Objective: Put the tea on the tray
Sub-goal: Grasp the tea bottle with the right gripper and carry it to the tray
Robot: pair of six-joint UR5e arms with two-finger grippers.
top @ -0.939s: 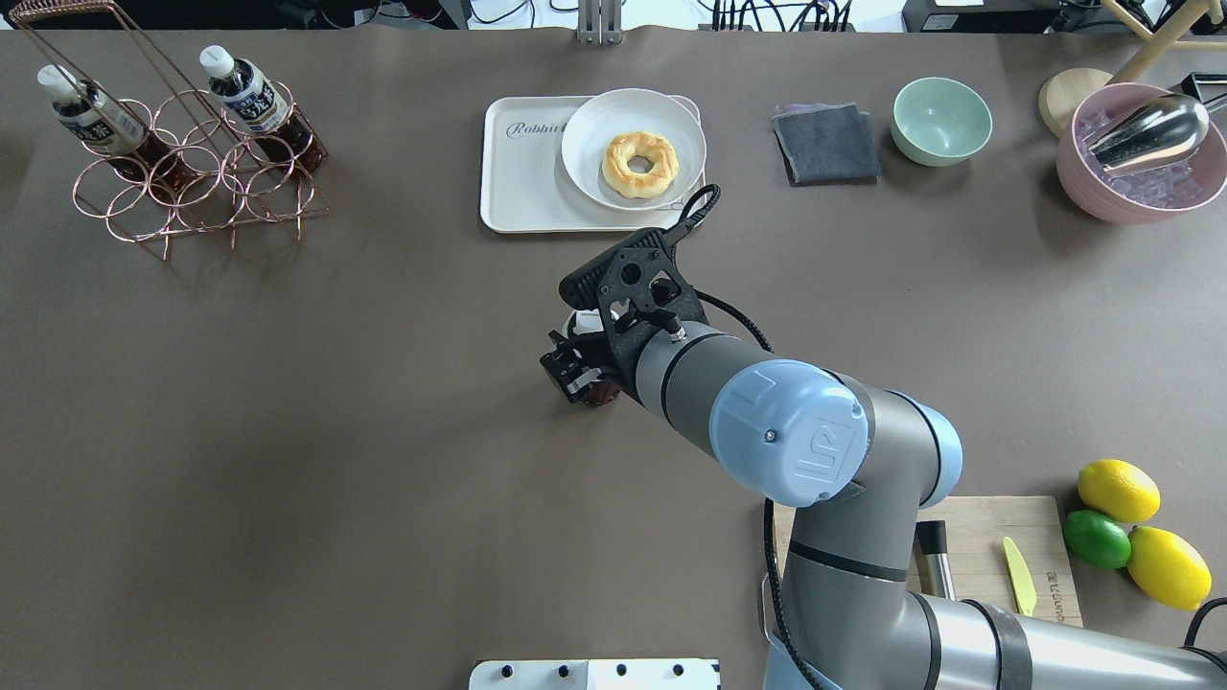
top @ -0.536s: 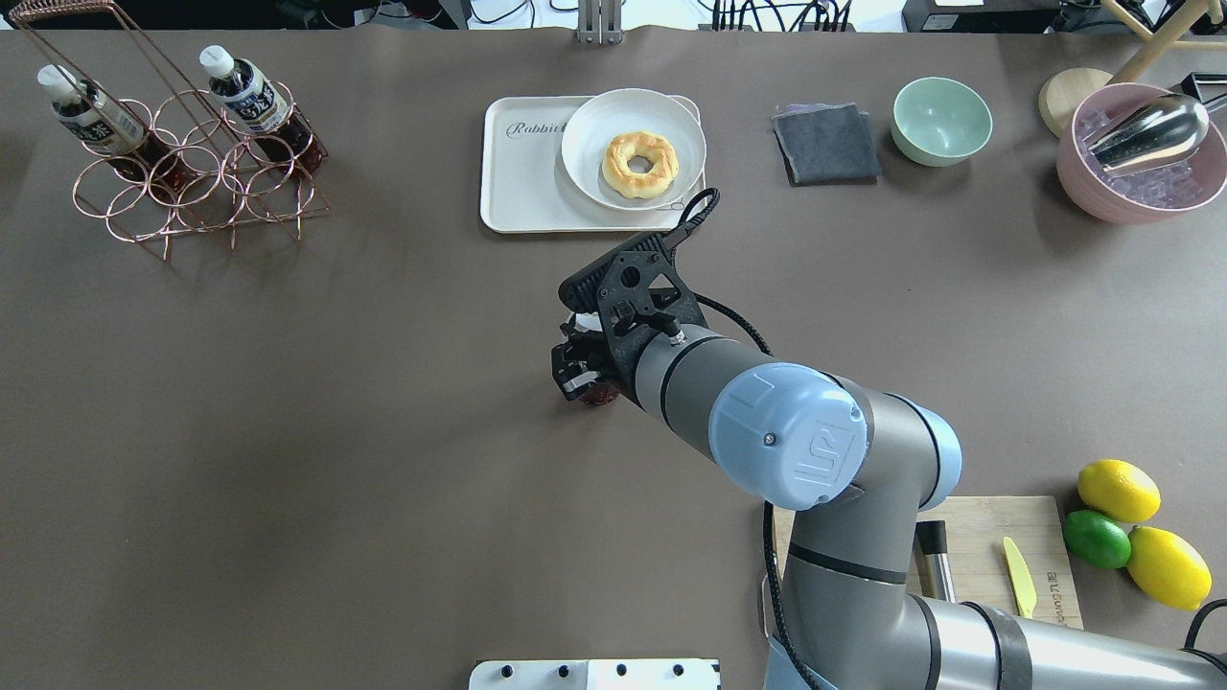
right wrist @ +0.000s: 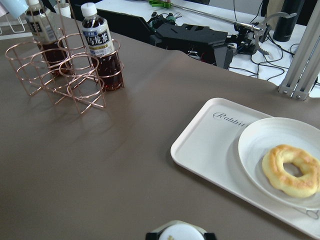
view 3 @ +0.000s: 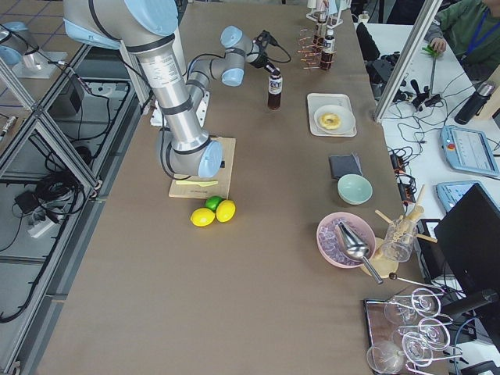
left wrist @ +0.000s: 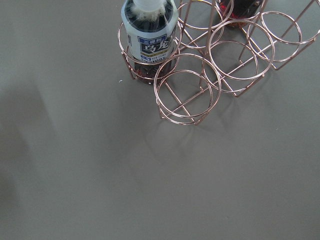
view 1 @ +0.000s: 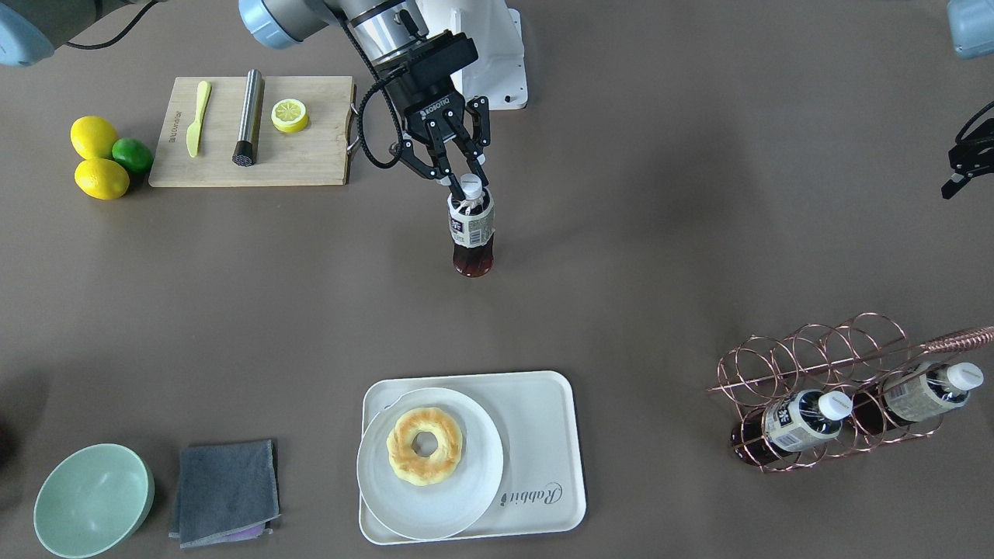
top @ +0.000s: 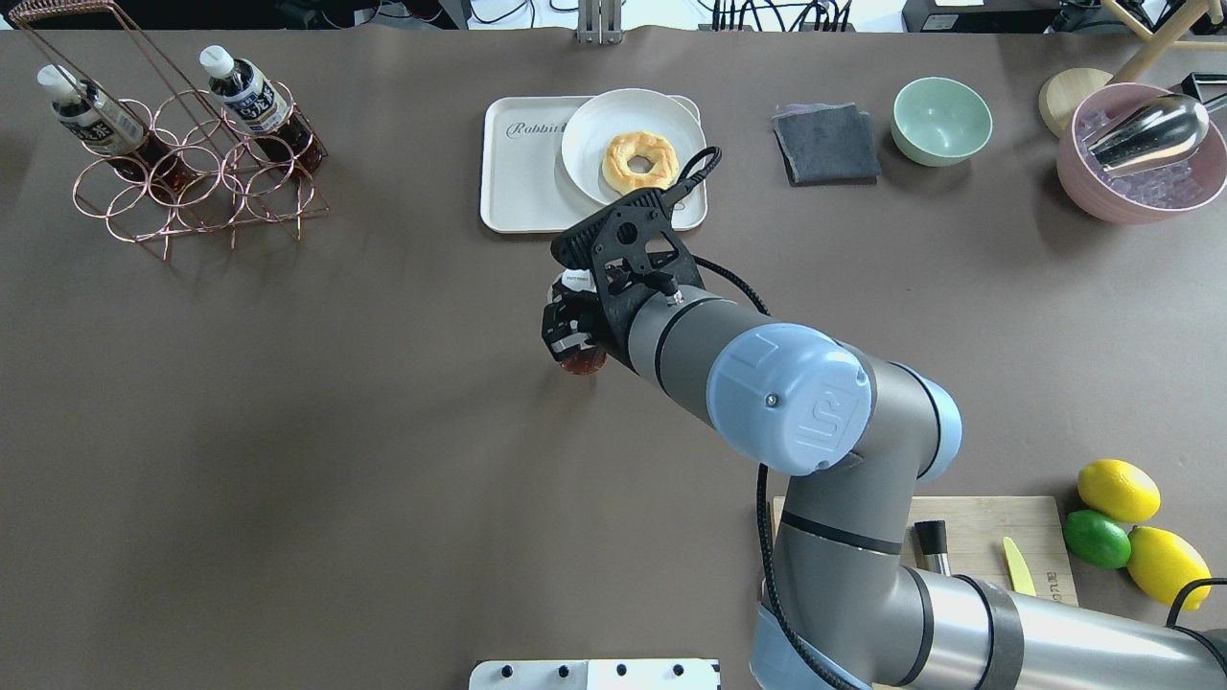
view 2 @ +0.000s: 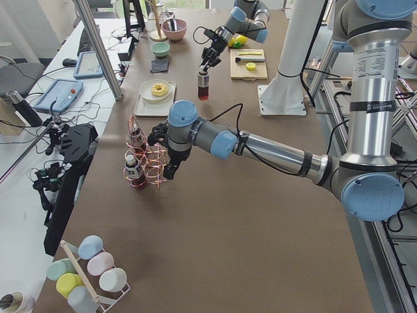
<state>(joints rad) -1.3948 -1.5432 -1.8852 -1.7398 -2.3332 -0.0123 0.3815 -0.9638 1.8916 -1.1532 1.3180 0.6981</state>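
brown tea [view 1: 471, 233] upright, cap uppermost, long axis vertical, right gripper [view 1: 467, 186] pinching its cap.

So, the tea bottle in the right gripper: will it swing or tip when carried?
Probably not light: dark drink fills the tea below its label. The right gripper holds it near the cap, so it may swing. Tall and narrow, it could tip on the tray.

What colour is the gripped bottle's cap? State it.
The tea has a white cap; exterior front-facing view shows it best.
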